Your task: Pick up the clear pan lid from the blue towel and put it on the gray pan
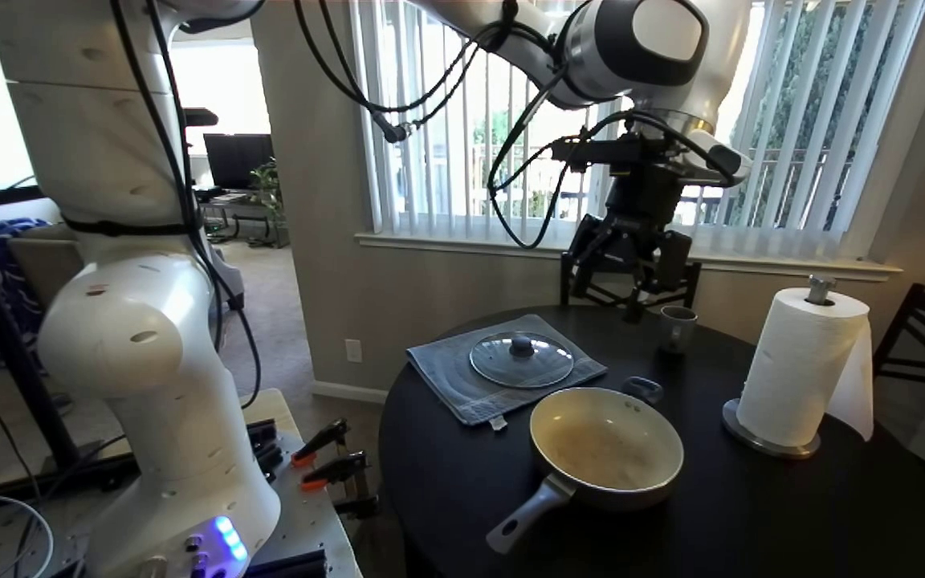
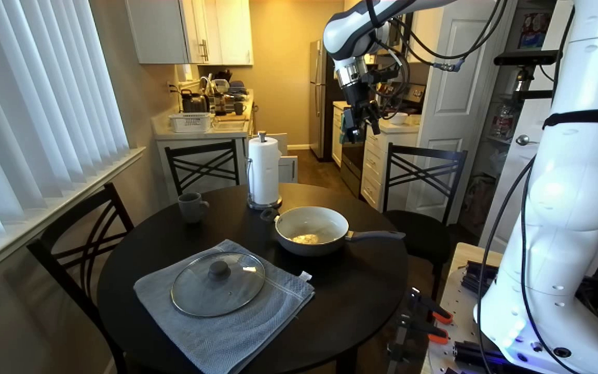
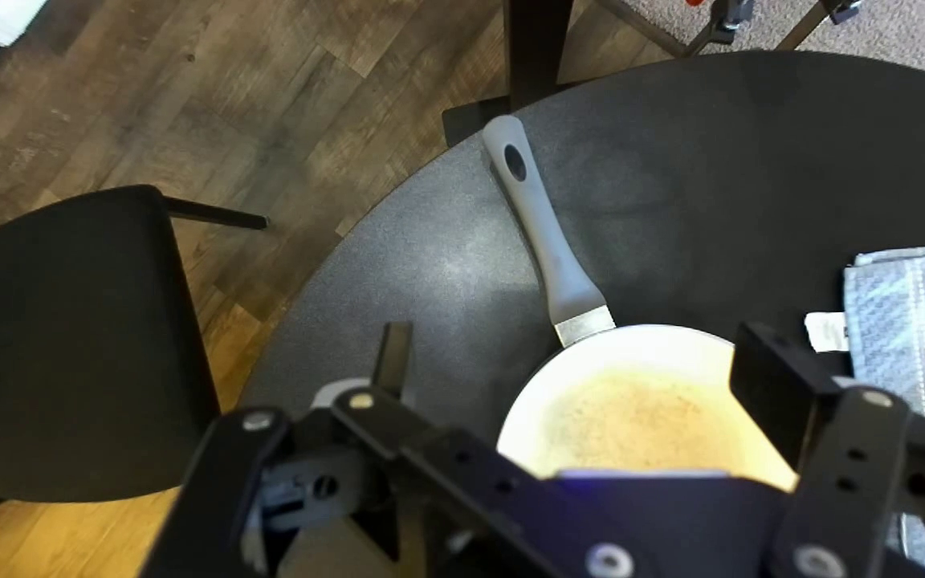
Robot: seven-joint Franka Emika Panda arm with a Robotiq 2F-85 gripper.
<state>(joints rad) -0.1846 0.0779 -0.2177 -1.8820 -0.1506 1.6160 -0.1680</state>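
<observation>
Up in the air, well above the desk (image 2: 340, 301), I see the robot's hand (image 3: 583, 369), its two fingers (image 3: 780, 393) spread wide apart. In an exterior view, the clear pan lid (image 2: 218, 284) lies flat on the blue towel (image 2: 200, 337) with its knob (image 2: 219, 270) up. That is at eight o'clock from the gray pan (image 2: 312, 231), whose handle (image 2: 379, 235) points to three. A mug (image 2: 191, 208) stands at nine o'clock from the pan, and a paper towel roll (image 2: 264, 171) stands upright near eleven.

Open air above lid (image 2: 218, 285) and pan (image 2: 312, 228), roll (image 2: 264, 171) standing tall near the pan, gap between roll and mug (image 2: 191, 208)
</observation>
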